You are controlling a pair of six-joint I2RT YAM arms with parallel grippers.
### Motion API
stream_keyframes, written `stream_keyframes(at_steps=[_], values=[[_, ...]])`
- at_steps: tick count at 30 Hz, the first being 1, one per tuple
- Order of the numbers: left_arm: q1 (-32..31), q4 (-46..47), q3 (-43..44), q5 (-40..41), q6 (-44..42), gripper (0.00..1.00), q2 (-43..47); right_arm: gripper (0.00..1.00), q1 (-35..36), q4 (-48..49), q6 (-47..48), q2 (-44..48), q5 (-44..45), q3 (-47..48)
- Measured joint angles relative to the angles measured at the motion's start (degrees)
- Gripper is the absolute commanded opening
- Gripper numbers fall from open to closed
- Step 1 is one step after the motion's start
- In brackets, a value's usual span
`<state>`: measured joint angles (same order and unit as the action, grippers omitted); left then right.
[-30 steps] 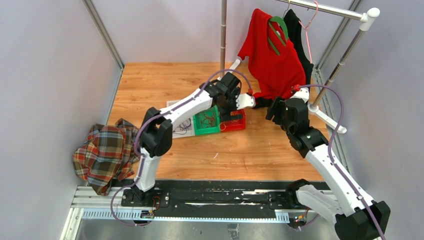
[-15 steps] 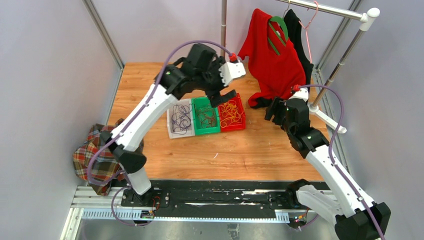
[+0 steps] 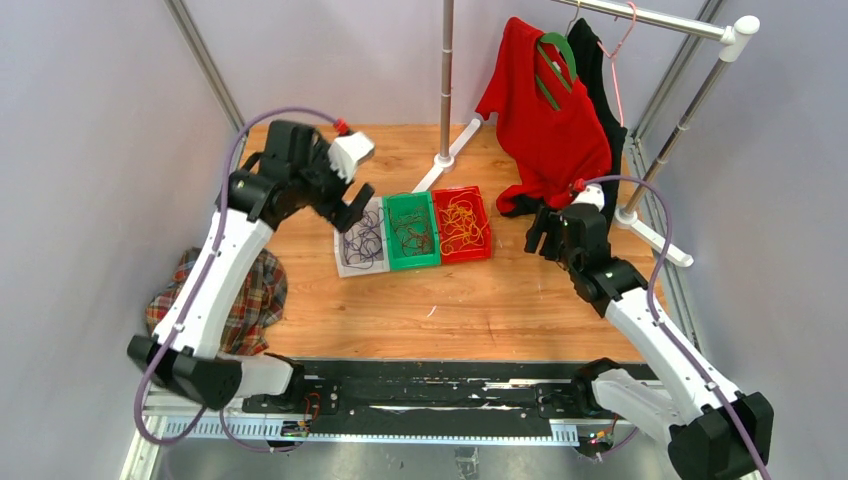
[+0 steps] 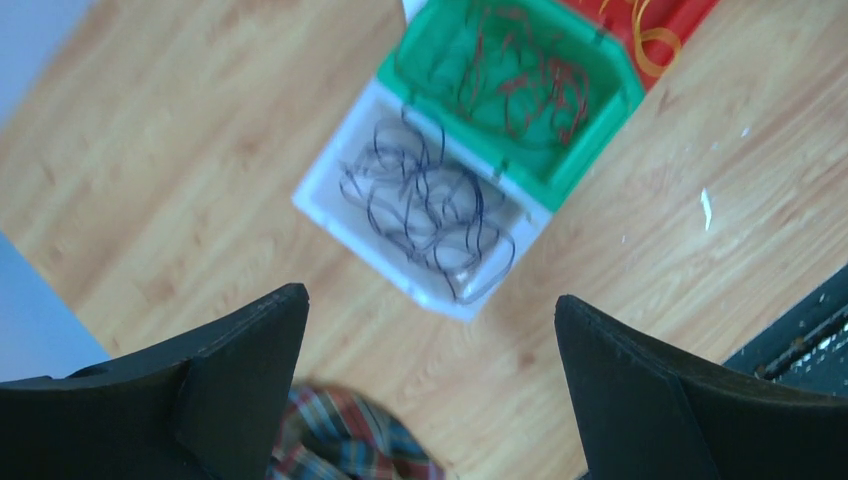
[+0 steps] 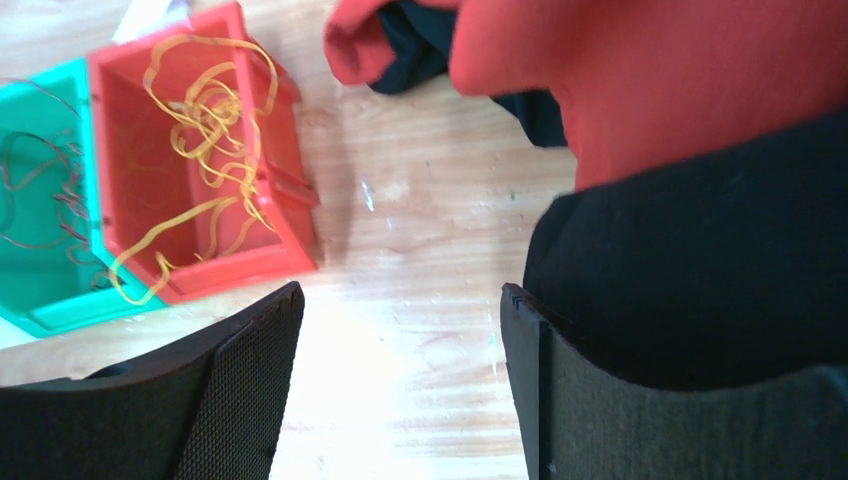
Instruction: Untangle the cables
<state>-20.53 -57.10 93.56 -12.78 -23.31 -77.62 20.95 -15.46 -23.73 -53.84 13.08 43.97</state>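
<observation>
Three bins stand side by side mid-table. The white bin holds dark purple cables, the green bin holds red-brown cables, and the red bin holds yellow cables. My left gripper hangs open and empty high above the table, just left of the white bin; in the left wrist view nothing lies between its jaws. My right gripper is open and empty above bare wood right of the red bin, close to the hanging clothes; it also shows in the right wrist view.
A plaid shirt lies heaped at the table's left edge. A red shirt and a black garment hang from the rack at the back right, next to a pink hanger. The rack's pole stands behind the bins.
My left arm has lifted off the green and red bins and swung up and far to the left. My right gripper has dropped slightly.
</observation>
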Motion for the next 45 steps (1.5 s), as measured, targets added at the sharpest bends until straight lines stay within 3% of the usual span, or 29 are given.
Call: stream_keyframes(at_steps=[3,7,13,18,22,25,29,35,40,45], values=[[5.60,3.91,-13.27,-1.81,0.02,0.98,8.13,0.72,0.02,0.13,0.11,0.17,1.20,-2.75],[16.09,13.57,-29.03,-5.07,1.14,0.98,18.29,0.72,0.96,4.74,2.45,5.62,9.77,-10.97],[29.03,35.67,-51.23,-7.65,7.26,0.98,22.75,0.73,1.16,23.39,9.07,18.14,26.49,-28.06],[32.37,51.04,-62.49,-7.61,12.61,0.98,21.88,0.73,0.44,32.09,15.63,13.79,37.13,-29.14],[32.70,67.91,-71.60,-9.03,16.59,0.98,21.66,0.73,-1.18,40.81,19.45,10.19,39.82,-31.23],[32.79,84.52,-80.26,-11.52,20.35,0.98,18.69,0.73,-4.11,48.37,20.85,6.12,40.22,-35.28],[32.79,102.14,-86.95,-12.98,23.91,0.98,11.19,0.73,-9.20,51.32,18.78,1.03,40.57,-36.48],[32.79,121.74,-88.78,-13.25,27.19,0.98,1.68,0.73,-12.37,60.26,17.77,-9.11,35.39,-36.65],[31.28,127.95,-88.85,-11.61,27.65,0.98,0.55,0.73,-12.37,68.02,21.88,-16.68,26.69,-36.74],[25.68,130.33,-89.22,-6.51,25.09,0.98,-1.29,0.73,-12.22,80.56,29.90,-22.34,9.05,-39.50]])
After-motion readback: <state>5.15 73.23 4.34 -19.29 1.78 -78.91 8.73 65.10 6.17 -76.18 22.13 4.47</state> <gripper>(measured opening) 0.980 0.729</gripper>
